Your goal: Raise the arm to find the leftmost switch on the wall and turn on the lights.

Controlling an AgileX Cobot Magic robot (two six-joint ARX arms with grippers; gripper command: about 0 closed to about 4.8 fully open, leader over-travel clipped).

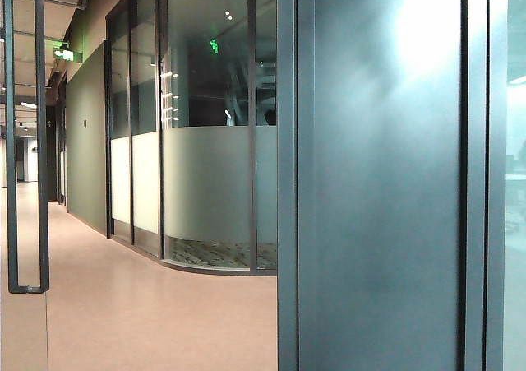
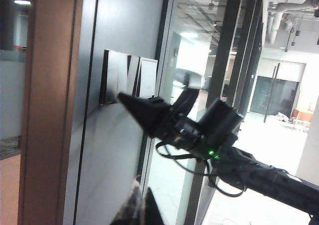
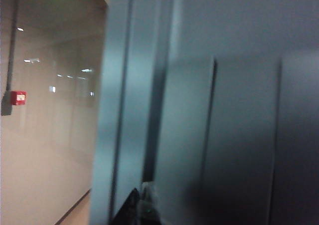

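Switch plate, glossy silver-grey w/ tall rectangular rockers side by side, sits on a matte grey metal wall panel next to a brown wooden door frame. Left wrist view sees it at a slant, w/ pale reflections on the rocker faces. Right wrist view is close up and blurred: leftmost rocker is a flat grey slab, dark seam between it and the next one.

Right gripper, black, fingers drawn together into a narrow point, tip at the plate's 6 o'clock edge; touching or just short, can't tell. Its arm's green LED is lit.

Left gripper is only a dark blur at the frame edge, below the plate; finger gap can't be told.

Ext view: neither gripper nor switch visible. Grey panel fills 3 o'clock side, frosted curved glass wall at centre, green exit sign at 10 o'clock.
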